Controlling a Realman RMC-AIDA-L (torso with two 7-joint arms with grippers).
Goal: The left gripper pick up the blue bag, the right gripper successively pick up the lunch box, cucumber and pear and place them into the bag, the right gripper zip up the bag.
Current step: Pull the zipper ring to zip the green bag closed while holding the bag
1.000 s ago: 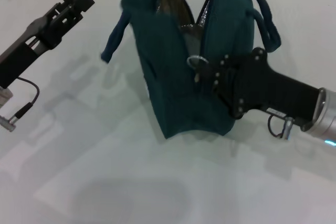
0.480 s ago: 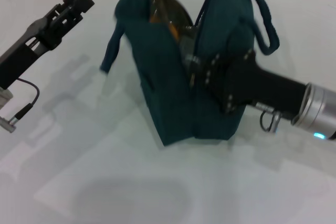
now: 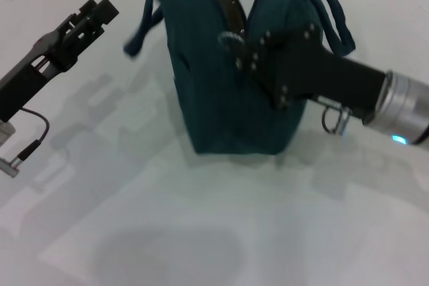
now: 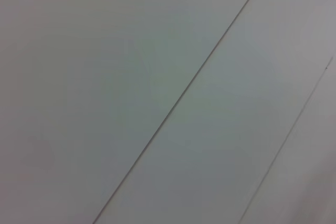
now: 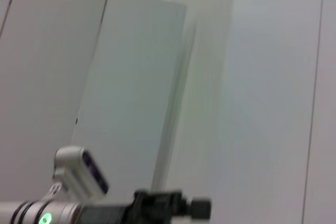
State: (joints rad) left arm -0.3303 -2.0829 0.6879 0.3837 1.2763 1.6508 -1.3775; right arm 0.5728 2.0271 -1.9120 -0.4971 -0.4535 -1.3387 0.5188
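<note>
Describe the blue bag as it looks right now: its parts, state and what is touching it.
The blue bag is dark teal soft fabric, standing upright on the white table. Its top gapes open, showing silvery lining and something orange inside. Two loop handles hang out, one to each side. A ring zipper pull sits partway up the front seam, right at the right gripper, which holds the bag by that ring. The left gripper hangs clear of it.

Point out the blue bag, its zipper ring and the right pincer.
blue bag (image 3: 214, 108): head view, front fabric panel.
zipper ring (image 3: 228, 39): head view, metal loop.
right pincer (image 3: 249, 50): head view, tip at the zipper.
</note>
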